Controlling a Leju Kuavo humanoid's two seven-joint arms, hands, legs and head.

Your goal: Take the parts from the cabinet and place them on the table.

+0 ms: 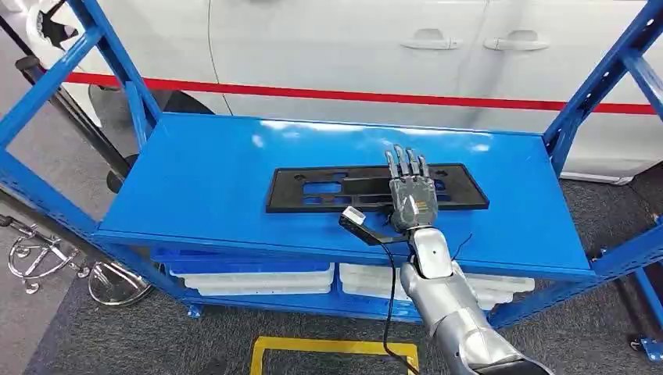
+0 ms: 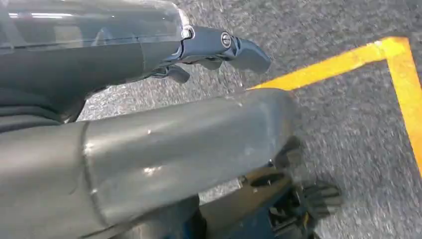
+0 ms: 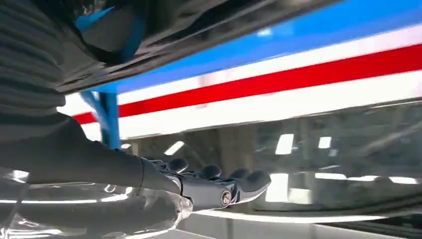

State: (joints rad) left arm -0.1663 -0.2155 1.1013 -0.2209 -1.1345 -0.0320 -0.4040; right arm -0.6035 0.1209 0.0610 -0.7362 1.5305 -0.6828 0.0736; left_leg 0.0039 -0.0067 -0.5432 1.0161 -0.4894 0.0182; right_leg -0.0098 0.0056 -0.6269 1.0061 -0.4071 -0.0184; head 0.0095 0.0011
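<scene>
A long flat black plastic part (image 1: 328, 190) with cut-outs lies lengthwise on the top shelf of the blue cabinet (image 1: 203, 176). My right hand (image 1: 410, 191) is stretched out over the part's right half, fingers straight and pointing away from me, holding nothing. In the right wrist view those fingers (image 3: 214, 184) are spread flat, with a gap between them and the dark part (image 3: 164, 35). My left hand (image 2: 219, 47) hangs low beside my body above the grey carpet, with nothing in it.
Blue uprights (image 1: 594, 86) frame both ends of the shelf. White bins (image 1: 258, 281) sit on the lower shelf. A white car with a red stripe (image 1: 375, 95) stands just behind. Yellow floor tape (image 1: 328, 348) lies in front, and a chrome stand (image 1: 47, 262) is off to the left.
</scene>
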